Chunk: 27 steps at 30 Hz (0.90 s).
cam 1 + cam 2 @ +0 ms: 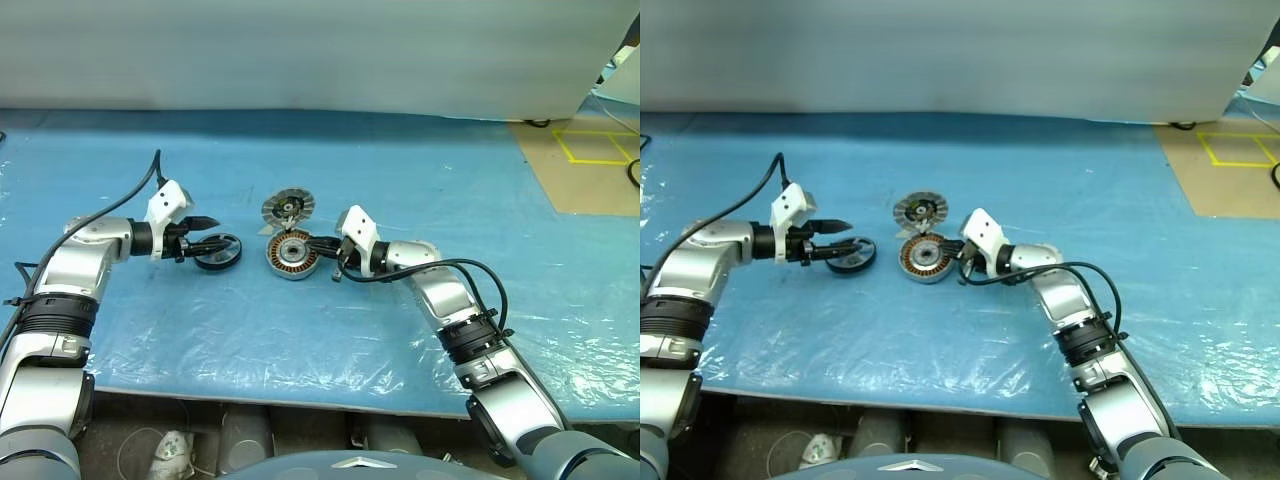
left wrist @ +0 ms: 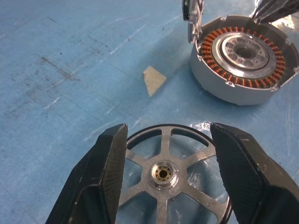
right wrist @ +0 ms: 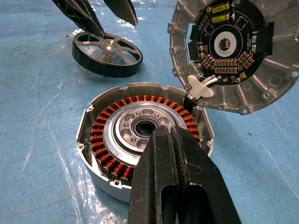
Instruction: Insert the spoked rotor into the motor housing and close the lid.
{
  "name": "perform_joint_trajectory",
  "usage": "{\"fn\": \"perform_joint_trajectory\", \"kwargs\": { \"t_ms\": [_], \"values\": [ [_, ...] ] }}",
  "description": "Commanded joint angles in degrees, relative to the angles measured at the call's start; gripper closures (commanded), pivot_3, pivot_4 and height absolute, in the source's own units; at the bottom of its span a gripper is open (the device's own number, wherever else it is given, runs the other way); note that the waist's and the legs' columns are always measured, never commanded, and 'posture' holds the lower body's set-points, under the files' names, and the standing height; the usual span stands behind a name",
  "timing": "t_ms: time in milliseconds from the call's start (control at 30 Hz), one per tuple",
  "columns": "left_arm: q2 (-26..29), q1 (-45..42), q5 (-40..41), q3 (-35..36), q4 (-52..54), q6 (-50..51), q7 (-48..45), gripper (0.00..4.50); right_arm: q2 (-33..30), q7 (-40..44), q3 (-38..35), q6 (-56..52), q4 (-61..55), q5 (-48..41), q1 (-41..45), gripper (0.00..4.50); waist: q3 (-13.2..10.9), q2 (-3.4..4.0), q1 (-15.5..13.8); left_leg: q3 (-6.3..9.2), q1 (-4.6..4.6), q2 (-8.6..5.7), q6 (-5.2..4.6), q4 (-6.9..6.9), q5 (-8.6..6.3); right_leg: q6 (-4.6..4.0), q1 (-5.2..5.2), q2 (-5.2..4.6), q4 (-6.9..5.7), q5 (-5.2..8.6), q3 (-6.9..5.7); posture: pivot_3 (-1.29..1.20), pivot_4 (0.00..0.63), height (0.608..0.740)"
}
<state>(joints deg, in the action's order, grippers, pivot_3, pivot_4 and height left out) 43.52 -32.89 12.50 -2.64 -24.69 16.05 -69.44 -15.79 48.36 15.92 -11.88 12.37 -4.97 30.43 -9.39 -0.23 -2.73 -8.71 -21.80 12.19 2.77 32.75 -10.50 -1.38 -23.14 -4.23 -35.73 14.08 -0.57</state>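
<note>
- Left wrist view is showing the left end effector (image 2: 163,172) straddling the spoked rotor (image 2: 163,175): one black finger (image 2: 105,177) is sitting on each side of the ring, jaws standing wide, rim between the pads. Cannot tell whether the pads are touching the rim yet.
- Rotor is lying flat on the blue desk (image 1: 400,170), hub facing up, dark band around its rim.
- In the head views the rotor (image 1: 218,251) is lying right at the tips of the left end effector (image 1: 205,235), on the robot's left side of the motor housing (image 1: 292,255) and apart from it.
- Motor housing is sitting open-side up on the desk, copper windings and pale centre showing.
- Right end effector (image 3: 174,140) is pressed fully together, holding nothing between its fingers, tips resting over the near rim of the housing (image 3: 140,140) and pointing toward its centre bore.
- Lid (image 3: 233,51) is standing tilted up at the far edge of the housing, touching its rim, circuit-board face turned toward the right wrist camera. From the head camera its finned side (image 1: 288,209) is showing just behind the housing.
- Small pale triangular scrap (image 2: 153,79) is lying on the desk between rotor and housing.
</note>
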Motion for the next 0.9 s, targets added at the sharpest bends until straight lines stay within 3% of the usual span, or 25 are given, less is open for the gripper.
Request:
{"fn": "perform_joint_trajectory", "kwargs": {
  "t_ms": [33,900],
  "values": [
    [2.26,-0.63,-1.3,-0.31,0.44,0.45,-1.28,1.55,0.03,-0.16,-0.73,1.07,-2.65,-0.52,-0.28,4.5,0.0,0.0,0.01,0.0,0.0,0.0,0.0,0.0,0.0,0.0,0.0,0.0,0.0,0.0,0.0,0.0,0.15,0.74],
    [-0.06,0.37,-7.98,-3.1,-5.69,-8.14,0.45,1.55,-2.1,3.79,-0.87,-2.01,-8.33,-3.02,-2.3,4.5,0.0,0.0,-0.16,0.02,0.0,-0.01,0.0,-0.03,0.0,0.0,0.0,-0.01,0.02,0.0,-0.01,0.0,0.15,0.74]
  ]
}}
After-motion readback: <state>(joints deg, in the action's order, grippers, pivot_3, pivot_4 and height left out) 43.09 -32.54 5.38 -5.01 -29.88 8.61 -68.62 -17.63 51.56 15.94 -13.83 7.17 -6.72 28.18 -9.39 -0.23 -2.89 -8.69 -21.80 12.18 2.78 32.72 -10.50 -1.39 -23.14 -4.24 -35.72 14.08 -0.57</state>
